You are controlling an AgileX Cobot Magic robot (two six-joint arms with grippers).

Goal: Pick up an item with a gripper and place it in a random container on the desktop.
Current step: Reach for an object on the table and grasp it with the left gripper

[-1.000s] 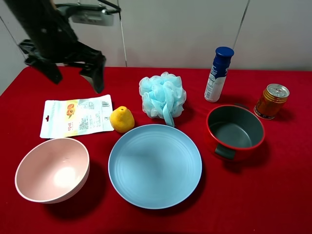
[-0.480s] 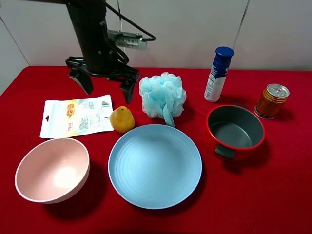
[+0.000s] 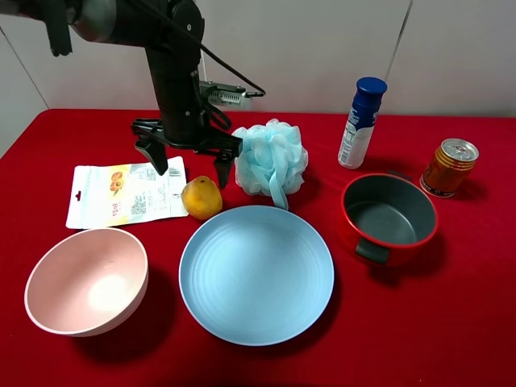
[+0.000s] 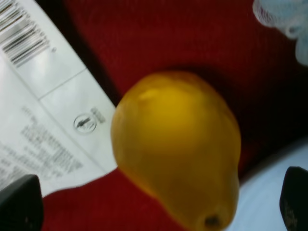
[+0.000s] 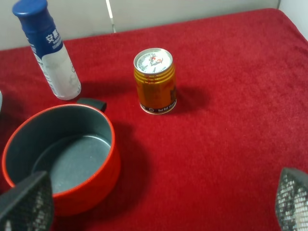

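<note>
Across the red desktop (image 3: 451, 322), nearest me the light blue plate (image 3: 255, 274) sits empty, the lemon (image 3: 201, 197) lies just beyond its rim, and my left gripper (image 3: 192, 171) hangs spread wide over it, so I judge grasping and placing both remain.

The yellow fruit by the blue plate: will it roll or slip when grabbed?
Rounded and tapering to a tip, the fruit may roll or pivot if nudged off-centre. Its smooth skin looks slippery, so the open left gripper above it should probably close across the widest part.
</note>
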